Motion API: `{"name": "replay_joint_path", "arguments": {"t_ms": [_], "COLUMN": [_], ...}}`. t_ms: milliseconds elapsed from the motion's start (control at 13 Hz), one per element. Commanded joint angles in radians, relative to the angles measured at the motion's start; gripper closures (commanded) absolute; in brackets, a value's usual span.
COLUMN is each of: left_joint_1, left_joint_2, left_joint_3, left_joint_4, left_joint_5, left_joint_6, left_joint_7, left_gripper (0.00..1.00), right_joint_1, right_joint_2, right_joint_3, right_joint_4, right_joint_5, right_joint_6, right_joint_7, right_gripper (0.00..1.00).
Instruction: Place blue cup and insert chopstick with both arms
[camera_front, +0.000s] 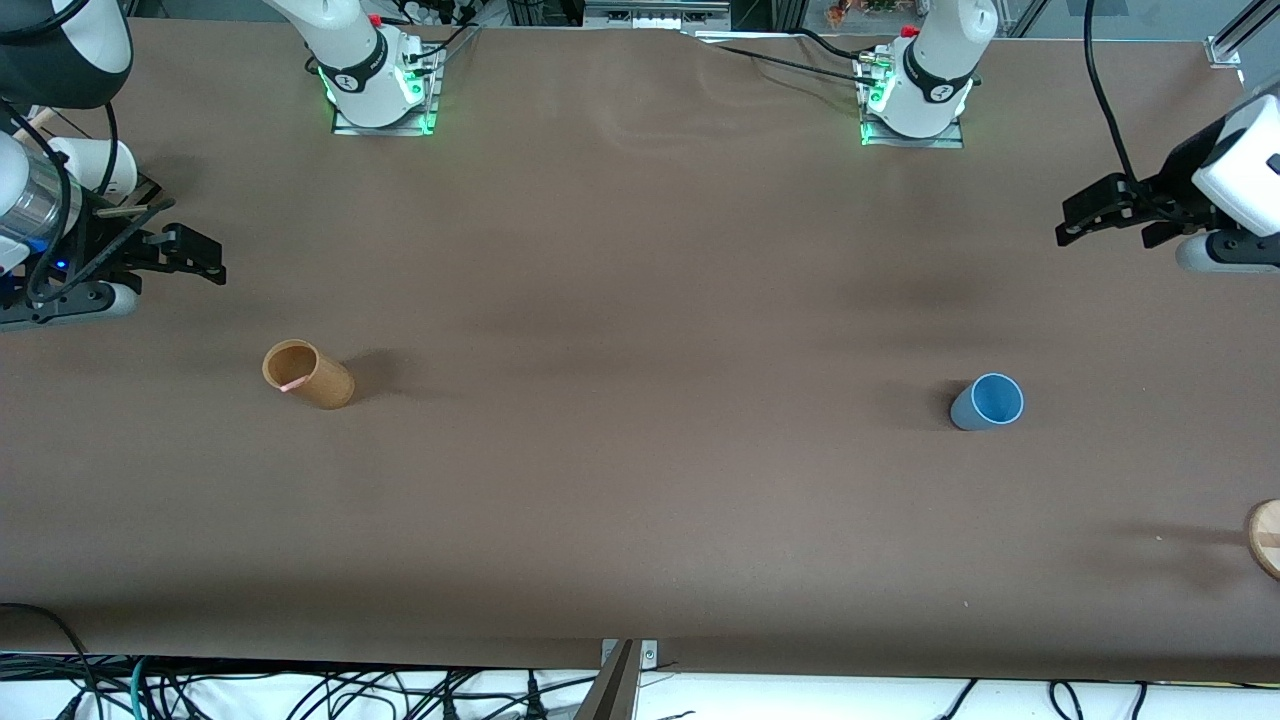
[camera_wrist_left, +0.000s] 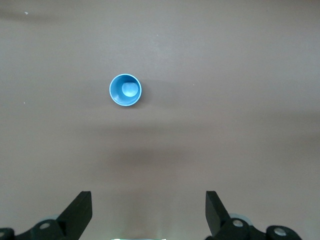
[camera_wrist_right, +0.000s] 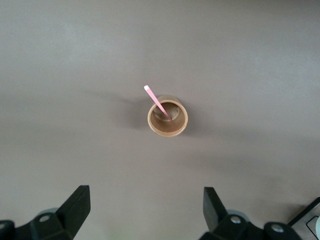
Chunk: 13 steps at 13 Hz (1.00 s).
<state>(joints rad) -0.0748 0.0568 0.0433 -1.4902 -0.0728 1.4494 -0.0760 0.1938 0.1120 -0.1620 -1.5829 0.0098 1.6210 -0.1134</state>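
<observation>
**Cut off and hard to read**

A round wooden object (camera_front: 1266, 538) near the left arm's end of the table is cut by the front view's edge. In that view the chopstick (camera_front: 293, 385) shows only as a pink sliver at the brown cup's (camera_front: 308, 375) rim.

Brown table (camera_front: 640, 300) with blue cup (camera_front: 987, 402), tan cup (camera_front: 308, 375), wooden disc (camera_front: 1266, 538).

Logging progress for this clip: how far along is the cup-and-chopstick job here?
Nothing looks done. The blue cup stands untouched toward the left arm's end of the table. The chopstick leans in the brown cup toward the right arm's end. In hand: nothing. The left gripper and right gripper hang open and empty above the table. Left: placing the cup, moving the chopstick.
</observation>
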Motion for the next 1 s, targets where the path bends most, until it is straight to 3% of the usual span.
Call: {"name": "replay_joint_path", "arguments": {"t_ms": [0, 308, 462, 923], "left_joint_1": [0.010, 0.010, 0.012, 0.013], "left_joint_2": [-0.011, -0.009, -0.008, -0.008], "left_joint_3": [-0.020, -0.023, -0.023, -0.022], "left_joint_4": [-0.019, -0.018, -0.018, -0.018], "left_joint_5": [-0.009, -0.009, -0.009, -0.009], "left_joint_6": [0.017, 0.023, 0.022, 0.020], "left_joint_7": [-0.002, -0.002, -0.002, -0.002], "left_gripper": [0.00, 0.00, 0.00, 0.00], "right_joint_1": [-0.001, -0.002, -0.002, 0.004], "right_joint_2": [-0.026, -0.026, -0.025, -0.012], "right_joint_3": [0.007, 0.001, -0.048, -0.042], "right_joint_4": [-0.017, -0.012, 0.015, 0.017], "right_joint_5": [-0.011, -0.013, 0.001, 0.002], "right_joint_6": [-0.004, -0.009, -0.009, -0.007], "right_joint_7": [0.014, -0.035, -0.051, -0.066], "right_gripper": [0.00, 0.00, 0.00, 0.00]}}
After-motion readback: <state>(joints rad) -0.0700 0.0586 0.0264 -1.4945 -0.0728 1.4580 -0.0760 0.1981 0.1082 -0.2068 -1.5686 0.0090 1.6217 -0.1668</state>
